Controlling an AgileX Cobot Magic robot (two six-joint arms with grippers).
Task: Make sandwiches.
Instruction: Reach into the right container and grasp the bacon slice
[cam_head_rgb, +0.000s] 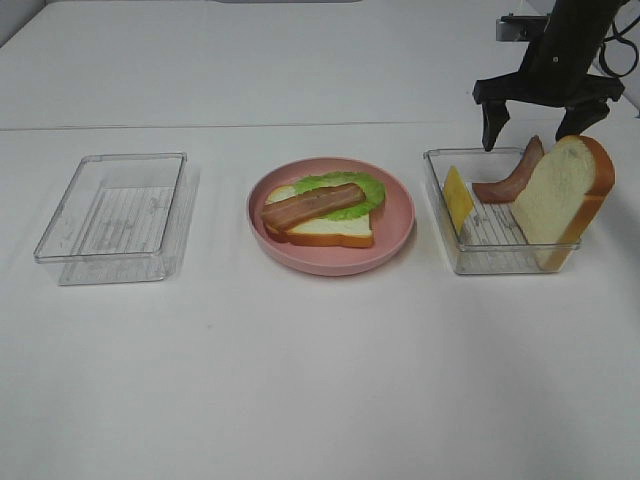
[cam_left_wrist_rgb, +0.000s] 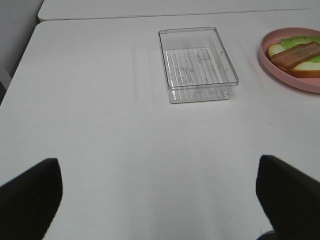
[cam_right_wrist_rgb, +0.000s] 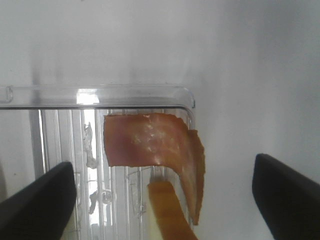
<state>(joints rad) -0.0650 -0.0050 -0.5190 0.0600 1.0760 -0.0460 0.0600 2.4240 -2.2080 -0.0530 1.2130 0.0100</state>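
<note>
The sandwich stack sits on a round pink plate (cam_head_rgb: 330, 265): a bread slice (cam_head_rgb: 330, 232), green lettuce (cam_head_rgb: 352, 185) and a bacon strip (cam_head_rgb: 312, 205) on top. It also shows in the left wrist view (cam_left_wrist_rgb: 297, 56). A clear tray (cam_head_rgb: 480, 262) on the right holds a yellow cheese slice (cam_head_rgb: 458, 198), a bacon strip (cam_head_rgb: 510, 180) and an upright bread slice (cam_head_rgb: 560, 195). My right gripper (cam_head_rgb: 530, 130) hangs open and empty over that tray's far end, above the bacon (cam_right_wrist_rgb: 150, 140). My left gripper (cam_left_wrist_rgb: 160, 200) is open and empty, out of the exterior view.
An empty clear tray (cam_head_rgb: 115, 205) stands left of the plate; the left wrist view shows it (cam_left_wrist_rgb: 197, 65) ahead of the left gripper. The white table has a far seam behind the trays. The bread's crust (cam_right_wrist_rgb: 167, 212) shows between the right gripper's fingers.
</note>
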